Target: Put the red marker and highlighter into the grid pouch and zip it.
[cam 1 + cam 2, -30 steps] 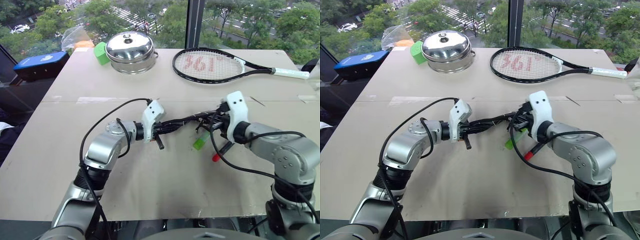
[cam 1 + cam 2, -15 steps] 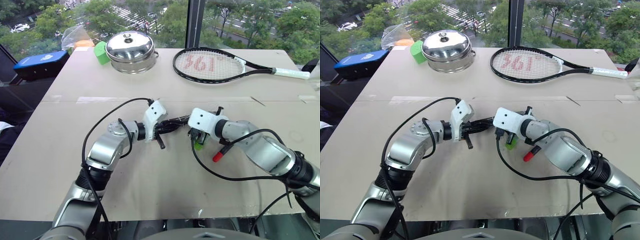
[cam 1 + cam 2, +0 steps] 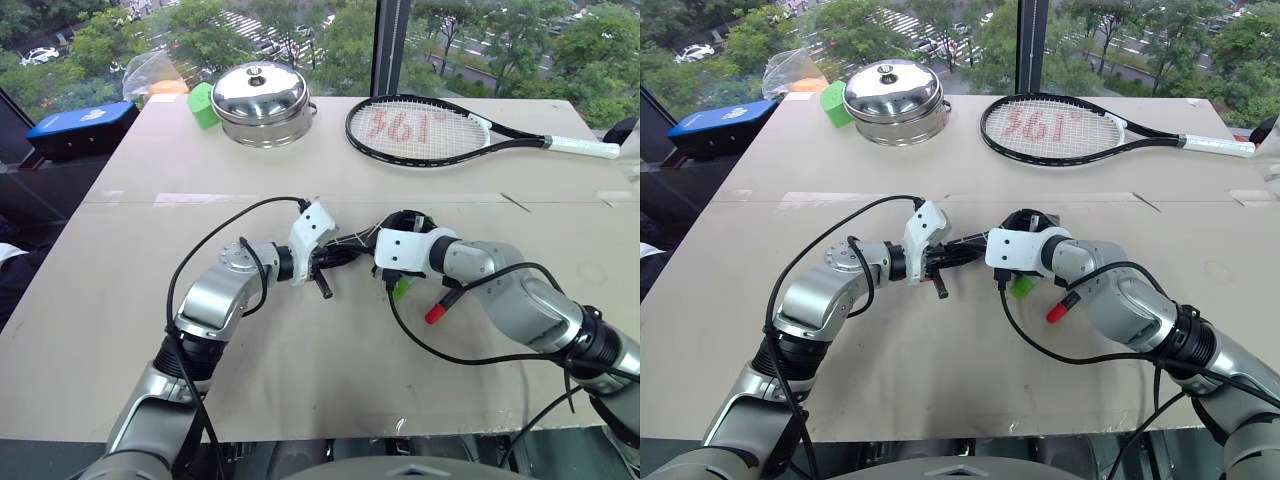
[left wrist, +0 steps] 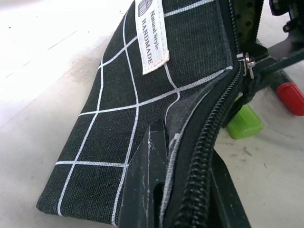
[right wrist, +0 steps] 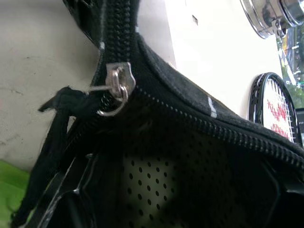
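Black fabric: my grid pouch [image 4: 142, 118], white grid lines + small white label reading "Natural Style HANDMADE", held up off the table [image 3: 300, 350] between my two arms, mid-table.
L gripper [image 4: 183, 190]: pinched on pouch's zipped edge; one black finger [image 4: 147, 185] on the grid face, zipper teeth run between the two fingers.
Zip: closed at my L end; silver slider w/ ring [image 5: 115, 85] sits partway along, black cord pull hanging off it; past it the mouth gapes, perforated lining [image 5: 180, 175] visible inside.
R gripper [image 3: 385, 262]: at pouch's open end, by the slider. Can't tell from my views whether fingers are spread or pressed, nor whether they hold anything.
Highlighter [image 3: 402, 288]: green, lying on table just under/beside R gripper, outside pouch.
Red marker [image 3: 442, 303]: on table next to highlighter, red cap pointing toward me, also outside pouch.
Far side: steel lidded pot [image 3: 261, 103], green block [image 3: 203, 105] beside it, tennis racket [image 3: 430, 132].
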You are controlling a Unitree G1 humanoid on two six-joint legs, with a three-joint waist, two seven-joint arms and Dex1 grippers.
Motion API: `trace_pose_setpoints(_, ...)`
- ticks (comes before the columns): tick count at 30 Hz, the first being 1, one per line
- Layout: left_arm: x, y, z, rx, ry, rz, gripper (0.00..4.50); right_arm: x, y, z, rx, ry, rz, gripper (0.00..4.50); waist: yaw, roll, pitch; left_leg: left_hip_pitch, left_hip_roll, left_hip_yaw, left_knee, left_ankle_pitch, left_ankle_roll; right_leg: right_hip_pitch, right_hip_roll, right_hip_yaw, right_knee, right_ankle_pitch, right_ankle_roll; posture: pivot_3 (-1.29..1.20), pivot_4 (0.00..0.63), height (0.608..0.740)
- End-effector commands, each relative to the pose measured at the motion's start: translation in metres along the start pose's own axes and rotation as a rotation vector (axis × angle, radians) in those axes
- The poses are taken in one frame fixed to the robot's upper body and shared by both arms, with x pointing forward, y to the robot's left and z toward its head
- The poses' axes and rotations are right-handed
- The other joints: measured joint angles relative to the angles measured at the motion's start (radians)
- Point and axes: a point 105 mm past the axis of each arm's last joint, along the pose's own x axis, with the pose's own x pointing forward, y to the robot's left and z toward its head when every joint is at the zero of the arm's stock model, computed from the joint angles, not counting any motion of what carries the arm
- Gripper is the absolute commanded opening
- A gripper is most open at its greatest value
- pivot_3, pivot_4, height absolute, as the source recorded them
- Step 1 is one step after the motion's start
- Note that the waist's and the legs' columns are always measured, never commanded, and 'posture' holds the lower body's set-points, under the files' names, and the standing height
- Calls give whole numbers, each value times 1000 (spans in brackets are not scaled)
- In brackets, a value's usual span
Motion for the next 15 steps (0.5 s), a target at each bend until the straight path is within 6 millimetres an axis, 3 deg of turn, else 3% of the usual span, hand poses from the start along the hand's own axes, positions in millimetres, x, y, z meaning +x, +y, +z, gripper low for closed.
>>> trace_pose_setpoints(1, -1, 4, 13, 19, -36, 22, 0, -10, -8, 8, 87, -50, -28, 3395, 0, 0, 0, 0, 0, 0, 0, 0, 0, 0, 0, 0, 0, 0, 0, 0, 150, 740)
trace_pose_setpoints(6, -8, 13, 10, -26, -42, 51, 0, -53, -15, 5, 478, -133, -18, 3395, 15, -1, 0, 0, 0, -1, 0, 0, 0, 1, 0, -1, 0, 0, 0, 0, 150, 740)
trace_pose_setpoints(9, -12, 17, 9, -33, -40, 57, 0, -83, -13, 7, 590, -191, -9, 3395, 22, -1, 0, 0, 0, -1, 0, -1, 1, 1, 0, -1, 0, 0, 0, 0, 150, 740)
trace_pose_setpoints(12, -14, 19, 8, -34, -38, 57, 0, -105, 6, 6, 579, -182, 78, 3395, 26, -1, 0, 1, 0, -2, 0, -3, 4, 1, 0, -1, 0, 0, 0, 0, 150, 740)
trace_pose_setpoints(15, -17, 20, 9, -30, -39, 44, 0, -112, 25, -13, 470, -79, 195, 3395, 24, -2, 1, 0, 0, -1, 0, -3, 5, 1, -1, -1, 0, -1, -2, 0, 150, 740)
